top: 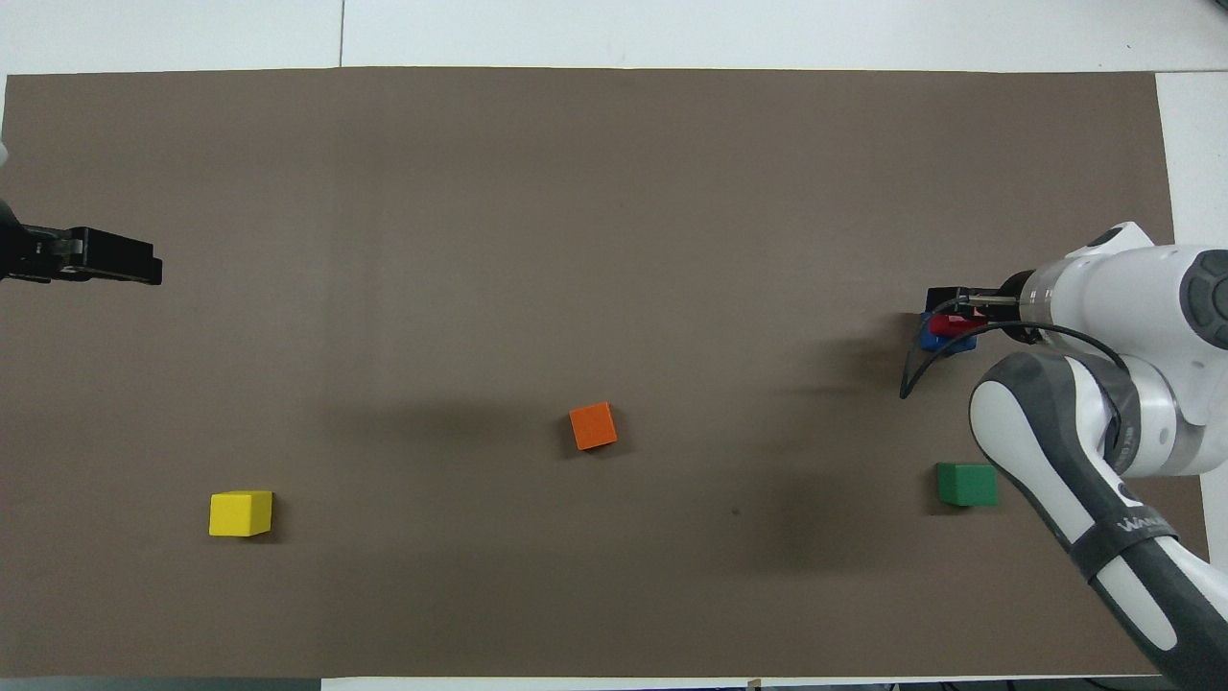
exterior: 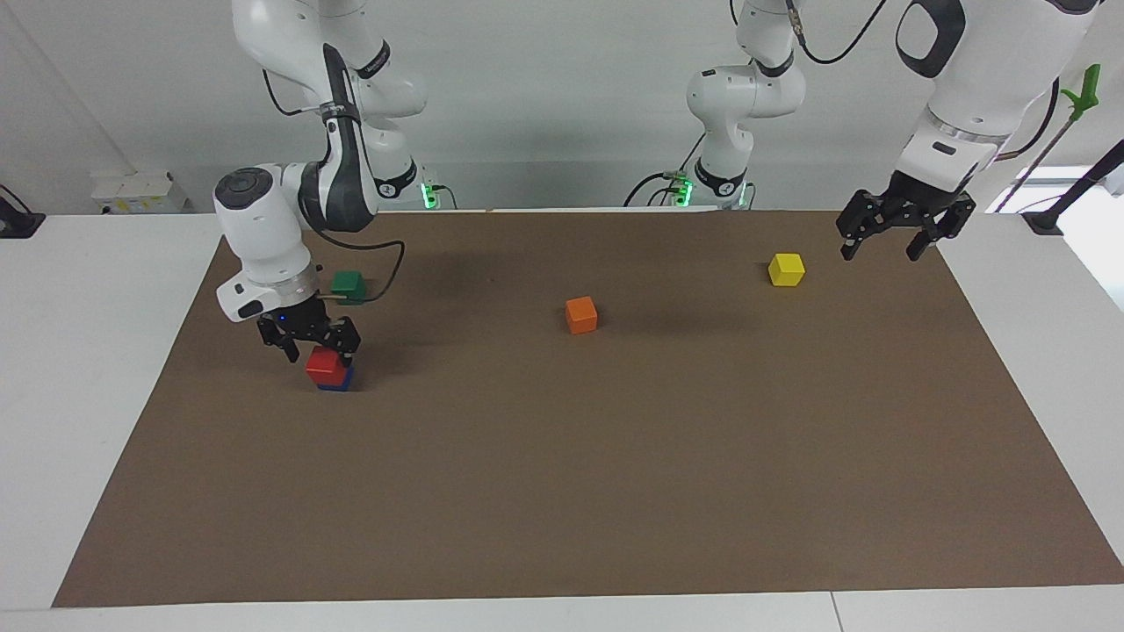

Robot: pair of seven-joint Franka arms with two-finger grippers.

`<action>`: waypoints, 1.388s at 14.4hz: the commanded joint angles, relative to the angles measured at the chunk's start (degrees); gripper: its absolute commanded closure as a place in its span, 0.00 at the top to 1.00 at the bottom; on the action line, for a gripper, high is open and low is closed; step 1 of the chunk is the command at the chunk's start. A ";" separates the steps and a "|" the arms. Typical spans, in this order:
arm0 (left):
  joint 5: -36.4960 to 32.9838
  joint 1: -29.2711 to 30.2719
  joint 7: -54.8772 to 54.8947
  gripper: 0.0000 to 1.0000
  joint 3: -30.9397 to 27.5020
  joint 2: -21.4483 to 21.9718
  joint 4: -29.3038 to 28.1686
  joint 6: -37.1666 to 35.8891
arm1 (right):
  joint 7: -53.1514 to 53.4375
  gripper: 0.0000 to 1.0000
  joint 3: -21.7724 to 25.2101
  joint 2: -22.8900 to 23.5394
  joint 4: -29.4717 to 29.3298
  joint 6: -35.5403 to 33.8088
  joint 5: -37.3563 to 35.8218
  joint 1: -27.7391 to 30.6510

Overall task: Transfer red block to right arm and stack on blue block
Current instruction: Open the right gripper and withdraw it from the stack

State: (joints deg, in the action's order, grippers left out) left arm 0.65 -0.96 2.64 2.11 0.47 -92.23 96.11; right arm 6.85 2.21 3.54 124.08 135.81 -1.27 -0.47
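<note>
Red block (exterior: 326,364) atop blue block (exterior: 337,382); five cubes.

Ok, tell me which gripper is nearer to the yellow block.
Left. The left gripper hangs in the air beside the yellow block, at its own arm's end. The right gripper is at the red block, stacked on the blue block.

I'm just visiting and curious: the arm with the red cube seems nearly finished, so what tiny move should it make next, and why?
Probably lift straight up. The red block already sits on the blue block, with the right gripper right at its top. The left gripper waits near the yellow block.
</note>
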 commanded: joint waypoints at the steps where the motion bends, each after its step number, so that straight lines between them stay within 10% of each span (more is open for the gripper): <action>1: 1.02 0.96 0.61 1.00 0.62 -0.82 1.70 -1.54 | -4.73 1.00 0.33 -0.90 -10.40 -12.64 -1.19 1.08; 14: 1.02 0.96 0.52 1.00 0.71 -0.03 0.83 -5.76 | -10.37 1.00 -0.02 -5.21 -32.74 -50.27 1.62 1.70; 20: 1.02 0.08 0.34 1.00 0.62 0.32 -0.32 -5.59 | -10.37 1.00 -0.02 -6.52 -34.17 -57.15 1.36 2.31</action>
State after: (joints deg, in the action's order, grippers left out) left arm 0.84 -1.05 2.64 2.65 0.48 -92.26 91.28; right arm -2.15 2.31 -2.60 90.18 79.97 -0.71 1.11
